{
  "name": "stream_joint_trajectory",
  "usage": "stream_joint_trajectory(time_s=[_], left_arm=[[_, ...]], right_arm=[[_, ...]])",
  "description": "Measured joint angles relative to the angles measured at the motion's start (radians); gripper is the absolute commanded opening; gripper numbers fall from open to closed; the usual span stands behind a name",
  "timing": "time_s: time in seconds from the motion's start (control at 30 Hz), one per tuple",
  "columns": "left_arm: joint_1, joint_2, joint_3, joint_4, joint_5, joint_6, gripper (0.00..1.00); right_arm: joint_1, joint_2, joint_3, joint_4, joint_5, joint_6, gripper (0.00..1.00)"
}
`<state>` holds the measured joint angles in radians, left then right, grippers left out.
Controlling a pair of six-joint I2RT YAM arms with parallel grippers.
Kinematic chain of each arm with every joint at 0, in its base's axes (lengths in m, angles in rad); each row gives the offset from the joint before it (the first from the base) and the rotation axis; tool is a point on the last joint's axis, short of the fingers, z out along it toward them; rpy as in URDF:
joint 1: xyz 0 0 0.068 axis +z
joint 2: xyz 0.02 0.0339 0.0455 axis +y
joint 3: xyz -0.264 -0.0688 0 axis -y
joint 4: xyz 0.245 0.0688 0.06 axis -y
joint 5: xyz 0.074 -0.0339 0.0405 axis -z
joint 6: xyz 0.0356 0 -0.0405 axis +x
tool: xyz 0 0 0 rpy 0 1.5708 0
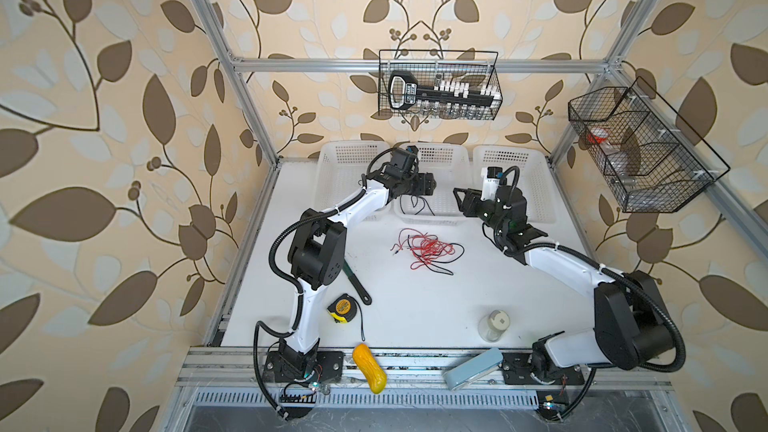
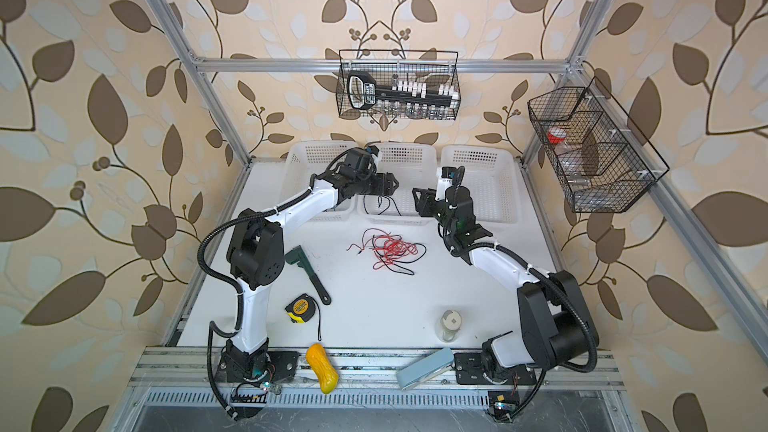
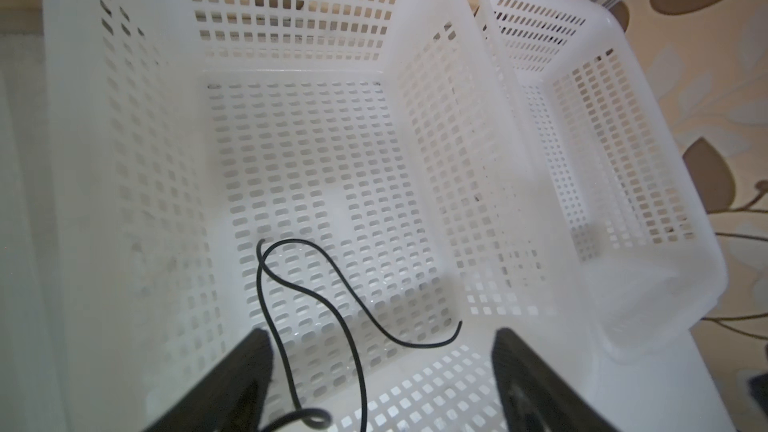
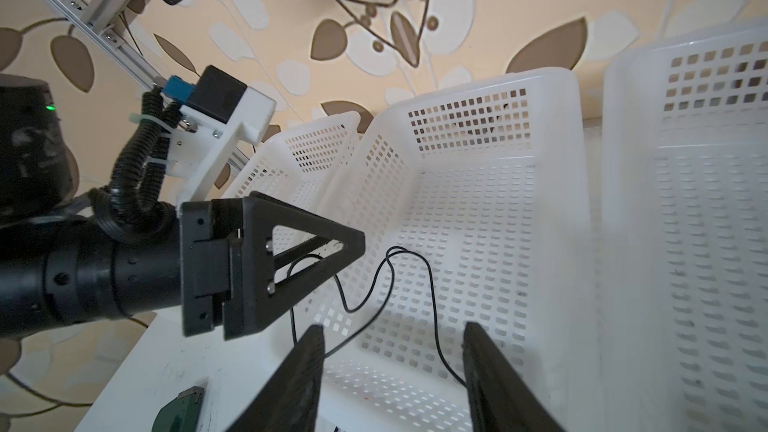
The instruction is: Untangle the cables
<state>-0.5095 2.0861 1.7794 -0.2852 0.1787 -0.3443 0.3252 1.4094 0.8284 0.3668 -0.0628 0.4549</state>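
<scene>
Top view: left gripper [image 1: 432, 189], right gripper [image 1: 457, 194], tips facing over basket [image 1: 444, 155]; tangle [image 1: 424, 249] well apart from both.
Left wrist: fingers [image 3: 249, 376] wide, empty; black cable [image 3: 399, 340] beneath them.
Right wrist: fingers [image 4: 303, 376] parted, empty.
Lift straight, avoiding snags.

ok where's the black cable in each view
Top view: black cable at the middle basket's front, beyond the red tangle.
Top view: cable at the same spot.
Left wrist: cable on the basket floor, ahead of the left end effector.
Right wrist: cable crossing the basket's near wall, ahead of the right end effector.
Shared landmark: the middle basket.
</scene>
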Motion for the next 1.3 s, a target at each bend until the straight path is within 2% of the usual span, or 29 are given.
stream_joint_trajectory(time_s=[0.3, 0.53, 0.7, 0.97, 1.13, 1.3], left_arm=[[-0.021, -0.018, -0.012, -0.044, -0.057, 0.042, 0.99], [-0.061, -0.121, -0.064, -0.050, -0.133, 0.088, 0.99], [-0.080, -0.280, -0.211, 0.004, -0.138, 0.090, 0.99], [-0.129, -0.512, -0.482, 0.081, -0.135, 0.071, 0.99], [-0.148, -0.592, -0.635, 0.120, -0.126, 0.024, 0.99], [-0.153, -0.613, -0.706, 0.154, -0.107, -0.023, 0.99]], right_arm=[[0.112, -0.094, -0.012, -0.185, 0.093, -0.042, 0.55], [0.160, -0.124, -0.071, -0.265, 0.114, -0.053, 0.53], [0.178, -0.125, -0.096, -0.309, 0.116, -0.051, 0.47], [0.151, -0.126, -0.137, -0.431, 0.149, 0.021, 0.48], [0.090, -0.124, -0.196, -0.455, 0.133, 0.051, 0.47], [0.085, -0.094, -0.221, -0.444, 0.095, 0.068, 0.43]])
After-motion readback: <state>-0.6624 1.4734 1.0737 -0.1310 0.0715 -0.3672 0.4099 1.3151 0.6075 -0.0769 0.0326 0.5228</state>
